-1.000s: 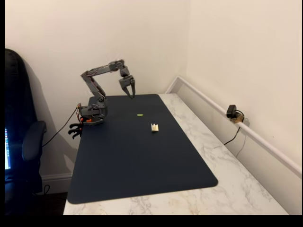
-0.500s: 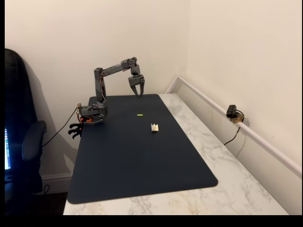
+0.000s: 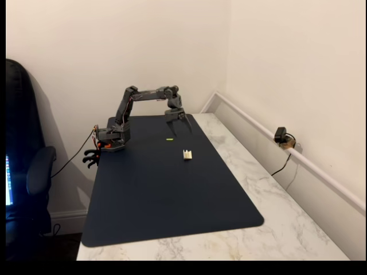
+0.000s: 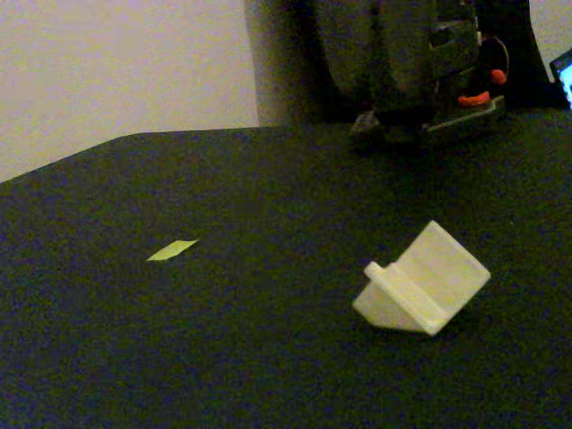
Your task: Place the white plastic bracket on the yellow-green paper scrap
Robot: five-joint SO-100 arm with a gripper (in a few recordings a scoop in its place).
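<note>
The white plastic bracket (image 3: 187,154) lies on the dark mat, seen close up as an off-white angled piece (image 4: 420,280). The yellow-green paper scrap (image 3: 170,138) is a thin sliver on the mat a little beyond it, to the left of the bracket (image 4: 172,250) in the close fixed view. My gripper (image 3: 178,129) hangs open above the far part of the mat, fingers pointing down, just right of and behind the scrap. It holds nothing.
A dark blue mat (image 3: 166,195) covers most of the marble table (image 3: 269,217). The arm's base (image 3: 112,140) is clamped at the mat's far left; its base shows blurred (image 4: 429,107). A small camera (image 3: 281,136) sits by the right wall. A black chair (image 3: 26,172) stands left.
The arm has stretched out to the right and lowered, bringing the gripper from near the back wall down toward the scrap. The jaws have spread wider. Bracket and scrap have not moved.
</note>
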